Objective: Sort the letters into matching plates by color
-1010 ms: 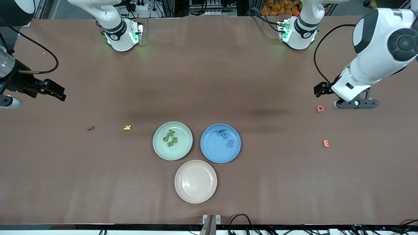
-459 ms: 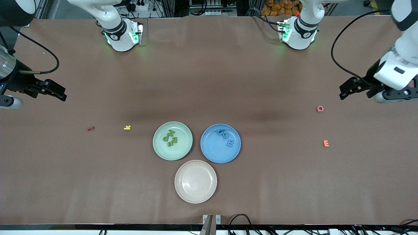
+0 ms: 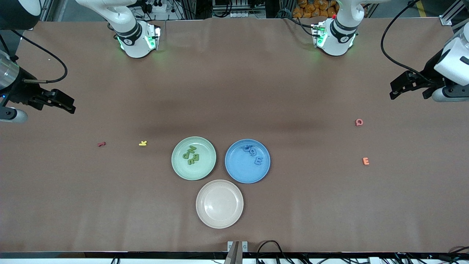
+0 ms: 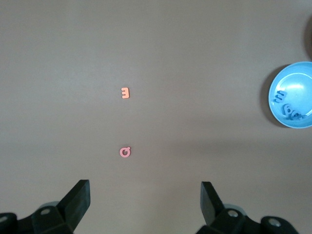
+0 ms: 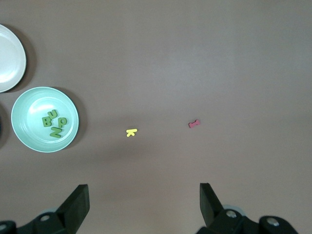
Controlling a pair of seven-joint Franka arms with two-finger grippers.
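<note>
I see green letters [image 3: 191,155] in the mint plate [image 3: 207,167], blue letters [image 3: 253,153] in the blue plate [image 3: 240,171], my left hand [image 3: 399,88] spread empty over the table [image 3: 234,80], right hand [image 3: 64,104] likewise parted at its end.

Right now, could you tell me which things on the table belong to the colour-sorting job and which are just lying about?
Job:
- green plate holding green letters
- blue plate holding blue letters

Lying about:
- beige plate, nothing in it
- pink Q
- orange E
- yellow K
- red piece
</note>
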